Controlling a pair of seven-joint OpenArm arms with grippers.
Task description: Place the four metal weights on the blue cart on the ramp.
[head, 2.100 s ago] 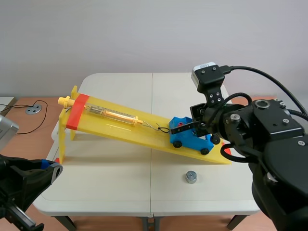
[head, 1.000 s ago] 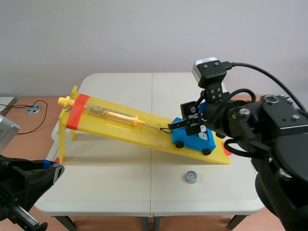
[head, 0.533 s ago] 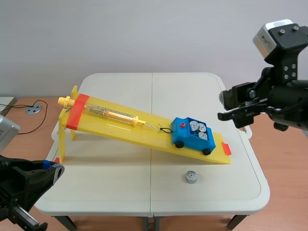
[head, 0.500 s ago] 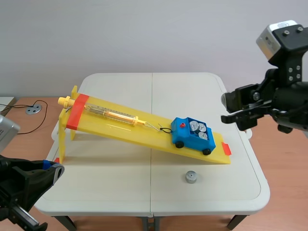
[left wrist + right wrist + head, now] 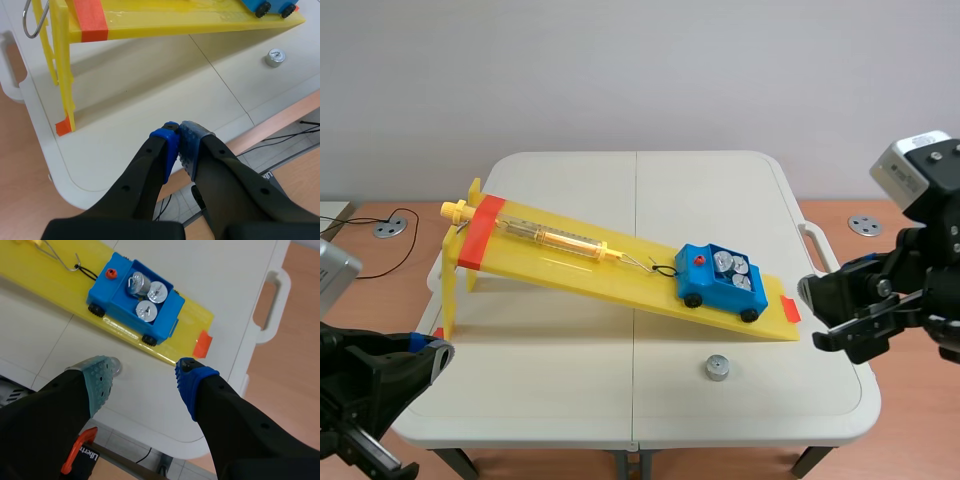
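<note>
The blue cart [image 5: 720,279] sits low on the yellow ramp [image 5: 610,268], near its bottom end, hooked by a wire to the clear tube [image 5: 555,238] lying up the slope. Three metal weights [image 5: 157,291] stand together in the cart's tray. The fourth weight [image 5: 717,368] rests on the white counter [image 5: 570,180], just below the ramp's lower edge. The right tool [image 5: 145,374] hangs above the counter's right edge, its fingers partly open and holding nothing. The left tool [image 5: 179,131] is low by the near left corner, with its pads pressed together on nothing.
</note>
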